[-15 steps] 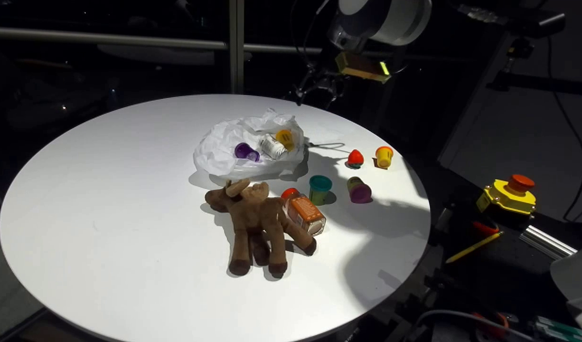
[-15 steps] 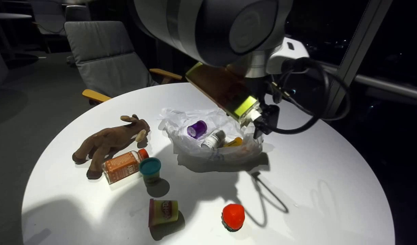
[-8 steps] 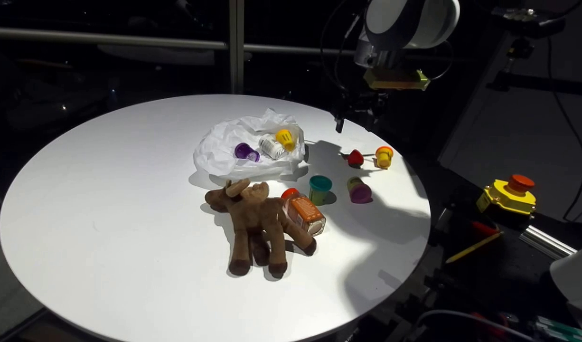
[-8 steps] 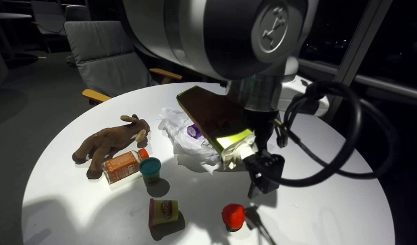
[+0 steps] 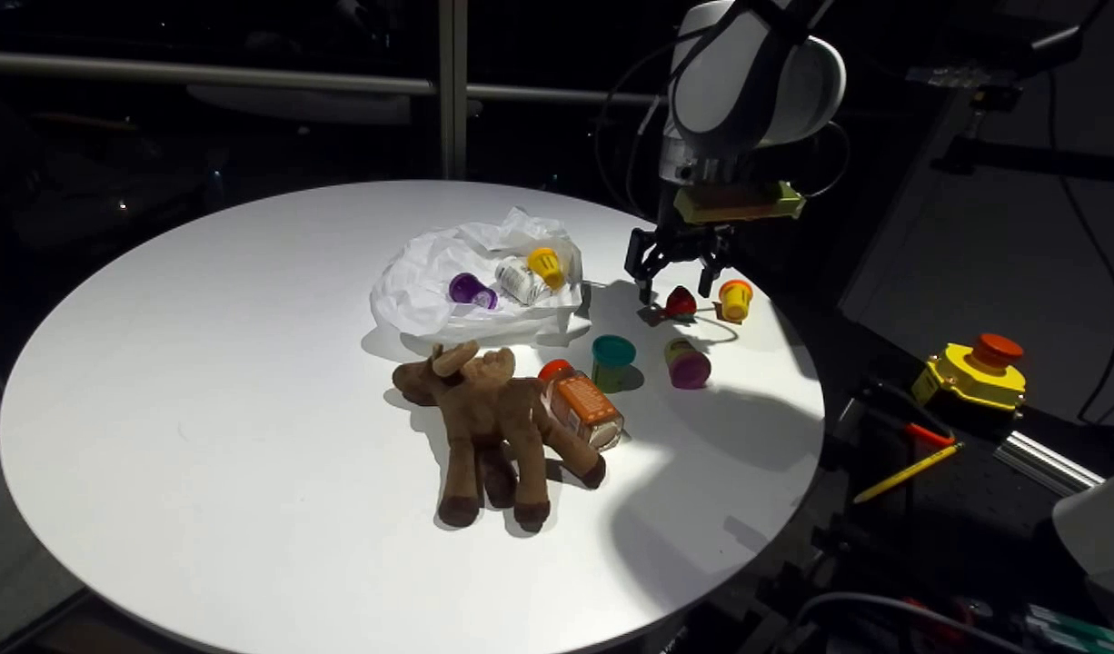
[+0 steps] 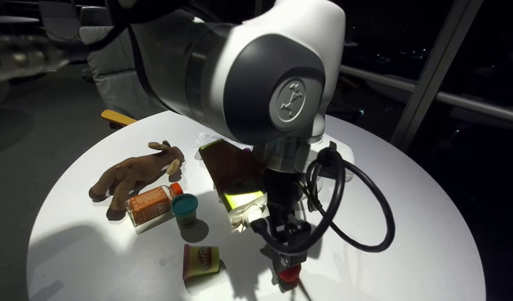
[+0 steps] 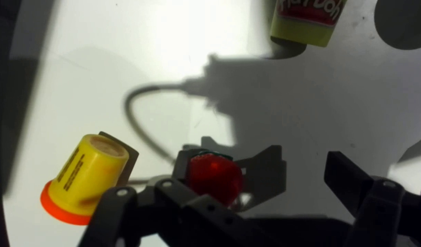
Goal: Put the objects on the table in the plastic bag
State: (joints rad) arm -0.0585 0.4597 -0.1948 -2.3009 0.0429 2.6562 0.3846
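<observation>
My gripper (image 5: 675, 289) is open above the table, its fingers around the red strawberry (image 5: 681, 302). In the wrist view the strawberry (image 7: 215, 176) lies close to the left finger, with a gap to the right finger of the gripper (image 7: 262, 168). The white plastic bag (image 5: 412, 282) lies open, holding a purple tub (image 5: 471, 290), a white container (image 5: 521, 280) and a yellow tub (image 5: 546, 267). On the table are an orange-lidded yellow tub (image 5: 735, 302), a purple-lidded tub (image 5: 687, 365), a teal-lidded tub (image 5: 613, 361), an orange-labelled bottle (image 5: 586, 411) and a plush moose (image 5: 493, 409).
The orange-lidded yellow tub (image 7: 90, 171) lies left of the fingers in the wrist view. The purple-lidded tub (image 6: 202, 260) lies on its side nearby. The round white table (image 5: 248, 436) has its edge just beyond the orange-lidded tub. The arm hides most of the bag in an exterior view.
My gripper has moved away from beside the bag and down to the strawberry, with its fingers open. The objects on the table and in the bag have not visibly moved.
</observation>
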